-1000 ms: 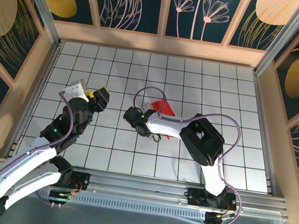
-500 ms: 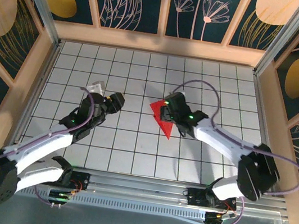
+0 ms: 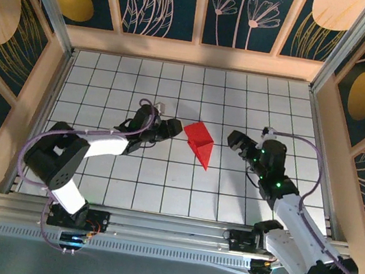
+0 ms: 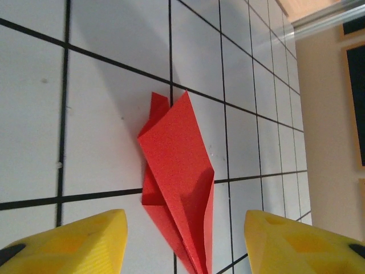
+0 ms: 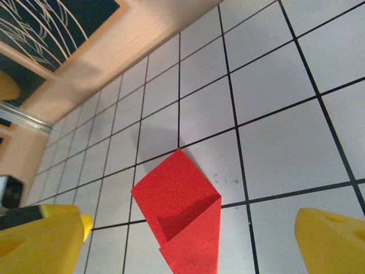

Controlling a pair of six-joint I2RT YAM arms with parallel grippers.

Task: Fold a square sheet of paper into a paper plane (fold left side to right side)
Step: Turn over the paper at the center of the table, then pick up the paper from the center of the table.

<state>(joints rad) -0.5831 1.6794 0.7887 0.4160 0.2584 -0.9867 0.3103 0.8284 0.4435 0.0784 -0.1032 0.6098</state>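
Left claw [image 3: 170,129] and right claw [image 3: 234,142] gape wide, flanking the folded red paper [image 3: 198,138].

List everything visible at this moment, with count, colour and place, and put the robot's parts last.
Paper plane: one, bright red, part folded, lying flat near the middle of the table.
Table: one, white tiles with black grid lines, forming the enclosure floor.
Wall panels: several, dark blue with gold and pink plant motifs, in pale wood frames on three sides.
Rail: one, silver metal, along the near edge.
Left arm: one, white and black, left of the plane; yellow jaws open, empty.
Right arm: one, white and black, right of the plane; yellow jaws open, empty.
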